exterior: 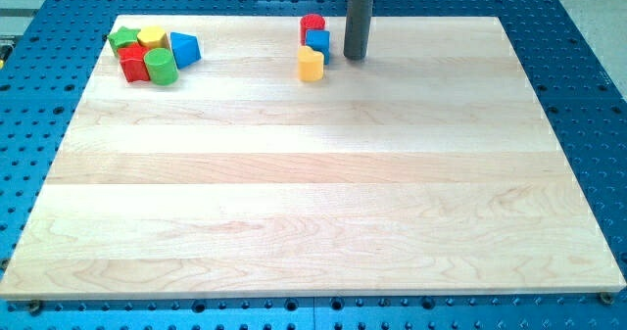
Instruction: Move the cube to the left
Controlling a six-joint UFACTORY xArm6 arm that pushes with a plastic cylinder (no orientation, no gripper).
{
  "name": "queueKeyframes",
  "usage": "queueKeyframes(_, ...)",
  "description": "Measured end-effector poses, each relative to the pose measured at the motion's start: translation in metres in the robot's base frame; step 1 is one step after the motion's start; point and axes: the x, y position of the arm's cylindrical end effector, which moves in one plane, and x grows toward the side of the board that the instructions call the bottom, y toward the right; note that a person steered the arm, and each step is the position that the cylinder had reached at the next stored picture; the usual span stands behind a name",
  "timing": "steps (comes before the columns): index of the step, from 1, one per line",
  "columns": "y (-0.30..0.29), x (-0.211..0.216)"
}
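Rod tip [356,57] at top centre, just right of blue cube [317,41]; no gripper present, nothing gripped.

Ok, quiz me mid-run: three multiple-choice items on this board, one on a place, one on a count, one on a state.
1. Where is my tip relative to the small blue cube?
A. at its right in the view
B. at its left in the view
C. far below it
2. How many blocks lie in the cluster at the wooden board's top-left corner?
A. two
B. five
C. eight
3. The yellow block near the cube is:
A. alone by the bottom edge
B. stacked on a green block
C. close under the cube

Answers: 1 A, the rod stands just right of the cube. 2 B, five blocks show there. 3 C, it sits just below the cube.
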Motion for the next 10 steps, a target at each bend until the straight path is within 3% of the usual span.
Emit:
queueKeyframes(6, -0.028, 0.000)
queueKeyframes(7, -0.019, 0.003)
queueKeyframes(8, 0.039, 0.051)
queueKeyframes(9, -0.043, 0.152)
queueKeyframes(10, -0.207, 0.180)
